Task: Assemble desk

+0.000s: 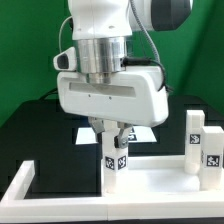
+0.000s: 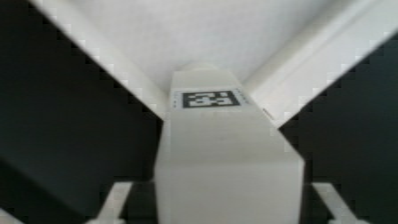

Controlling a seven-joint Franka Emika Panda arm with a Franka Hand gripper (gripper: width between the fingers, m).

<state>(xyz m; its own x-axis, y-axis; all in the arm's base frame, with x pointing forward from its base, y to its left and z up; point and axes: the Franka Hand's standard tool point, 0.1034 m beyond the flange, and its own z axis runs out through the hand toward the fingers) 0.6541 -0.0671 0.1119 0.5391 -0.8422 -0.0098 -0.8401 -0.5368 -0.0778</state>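
A white square leg (image 1: 114, 160) with black-and-white tags stands upright on the near-left part of the white rimmed tabletop (image 1: 160, 195). My gripper (image 1: 112, 138) hangs straight over it, with its fingers down either side of the leg's top. In the wrist view the leg (image 2: 217, 140) fills the middle, its tagged end pointing at a corner of the tabletop (image 2: 214, 35). The fingers (image 2: 118, 200) press on the leg's sides, so the gripper (image 2: 217, 206) is closed on it. Two more tagged legs (image 1: 195, 130) (image 1: 212, 150) stand upright at the exterior view's right.
The black table (image 1: 40, 125) lies beyond the tabletop, with a green backdrop behind. A flat white sheet, probably the marker board (image 1: 148, 133), lies behind the gripper. A white strip (image 1: 18, 185) runs along the exterior view's left.
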